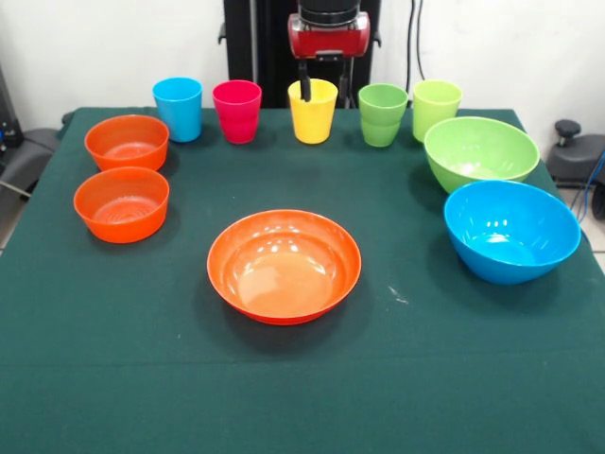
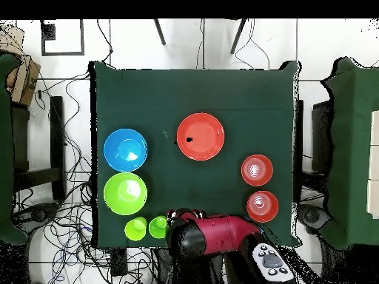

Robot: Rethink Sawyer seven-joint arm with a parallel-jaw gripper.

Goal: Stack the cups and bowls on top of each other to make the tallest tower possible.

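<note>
The cups stand in a row at the far edge in the front view: sky blue (image 1: 179,108), pink (image 1: 236,110), yellow (image 1: 313,113) and two light green (image 1: 382,115) (image 1: 436,106). My gripper (image 1: 306,89) hangs at the yellow cup's rim, in front of it. The wide orange bowl (image 1: 284,223) (image 2: 200,118) sits mid-table. Two small orange bowls (image 1: 127,123) (image 1: 121,176) are at the left. The lime green bowl (image 1: 480,125) and the blue bowl (image 1: 510,189) are at the right. No tower stands. In the overhead view my arm (image 2: 211,235) hides the gripper and three cups.
The table (image 1: 425,378) has a dark green cloth. Overhead, the small orange bowls (image 2: 257,158) (image 2: 262,194), the blue bowl (image 2: 125,132), the green bowl (image 2: 125,176) and the green cups (image 2: 135,228) (image 2: 158,226) ring the robot's side. Cables lie on the floor around the table.
</note>
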